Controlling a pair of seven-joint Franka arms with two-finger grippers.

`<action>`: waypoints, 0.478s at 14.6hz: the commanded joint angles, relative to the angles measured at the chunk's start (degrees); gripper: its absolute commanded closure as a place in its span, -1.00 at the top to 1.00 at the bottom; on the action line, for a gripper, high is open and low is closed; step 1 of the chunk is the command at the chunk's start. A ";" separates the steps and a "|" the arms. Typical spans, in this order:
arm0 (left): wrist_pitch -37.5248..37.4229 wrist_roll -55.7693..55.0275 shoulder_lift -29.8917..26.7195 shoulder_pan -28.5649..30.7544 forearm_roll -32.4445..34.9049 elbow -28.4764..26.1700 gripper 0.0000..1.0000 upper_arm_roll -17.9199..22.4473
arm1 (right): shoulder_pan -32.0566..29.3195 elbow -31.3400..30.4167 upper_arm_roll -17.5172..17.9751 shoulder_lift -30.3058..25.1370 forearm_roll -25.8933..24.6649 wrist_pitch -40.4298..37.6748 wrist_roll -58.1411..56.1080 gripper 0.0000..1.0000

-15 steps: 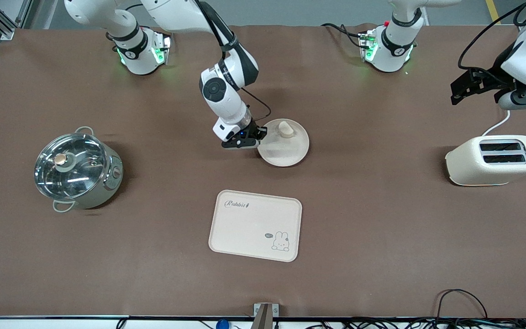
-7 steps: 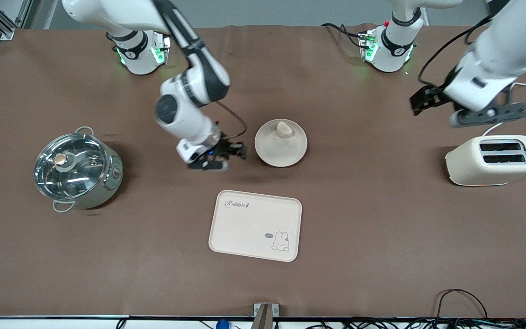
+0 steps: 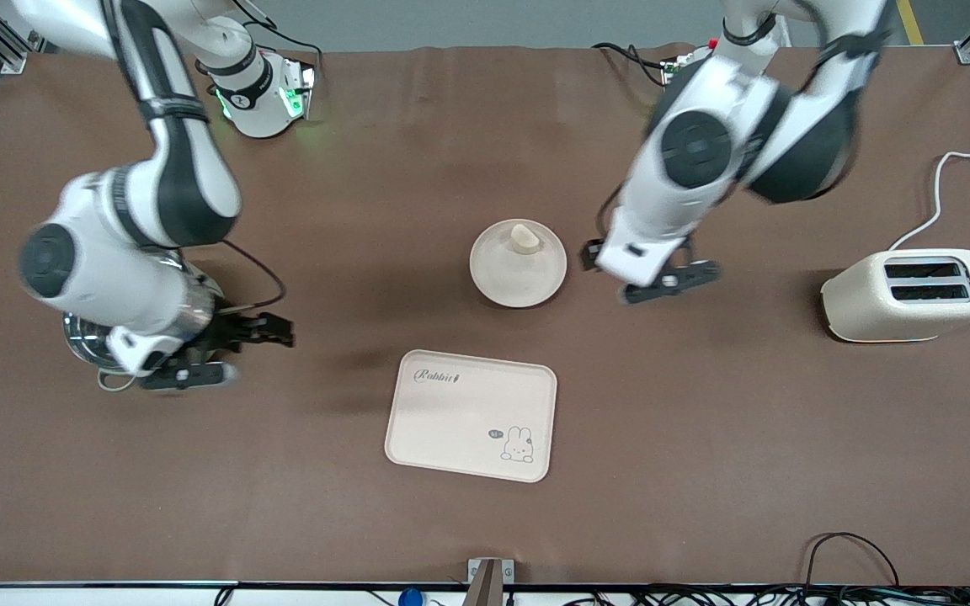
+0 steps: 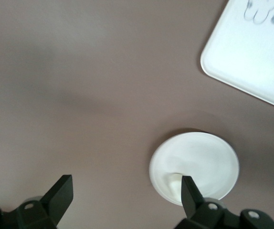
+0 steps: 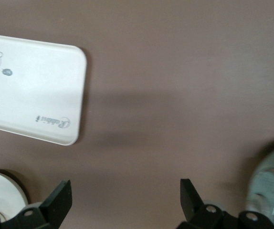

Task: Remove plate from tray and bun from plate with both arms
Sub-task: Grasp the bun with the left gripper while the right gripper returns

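Plate [image 3: 518, 265]: sits on the brown table [image 3: 704, 438], farther from the front camera than the rabbit tray [image 3: 471, 415].
Bun [image 3: 524, 238]: lies on the plate, near the rim that is farthest from the front camera.
Left gripper [image 3: 662, 282]: hangs just beside the plate toward the toaster [image 3: 911, 294], fingers [image 4: 190, 194] spread wide, holding nothing.
Right gripper [image 3: 228, 349]: hovers well apart from the plate, by the steel pot [image 3: 85, 341], fingers [image 5: 61, 199] parted and empty.
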 commanded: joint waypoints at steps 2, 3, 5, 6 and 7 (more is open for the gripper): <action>14.86 -14.09 0.60 -6.57 -0.28 -12.11 1.00 0.12 | -3.29 0.19 -3.24 -6.66 -6.91 -5.79 -8.80 1.00; 18.04 -18.66 0.95 -8.06 0.07 -14.15 1.00 0.12 | -3.91 1.06 -4.74 -8.24 -7.09 -6.85 -9.42 1.00; 24.71 -25.00 1.56 -11.32 0.16 -18.80 1.00 0.12 | -3.74 1.42 -8.16 -11.23 -7.26 -12.98 -8.81 1.00; 27.71 -28.60 1.74 -12.20 0.25 -21.44 1.00 0.12 | -3.74 1.16 -8.79 -12.99 -8.66 -14.67 -8.29 1.00; 30.87 -31.07 1.66 -13.17 0.25 -24.42 0.99 0.12 | -3.65 0.89 -8.53 -15.61 -12.15 -15.03 -7.32 1.00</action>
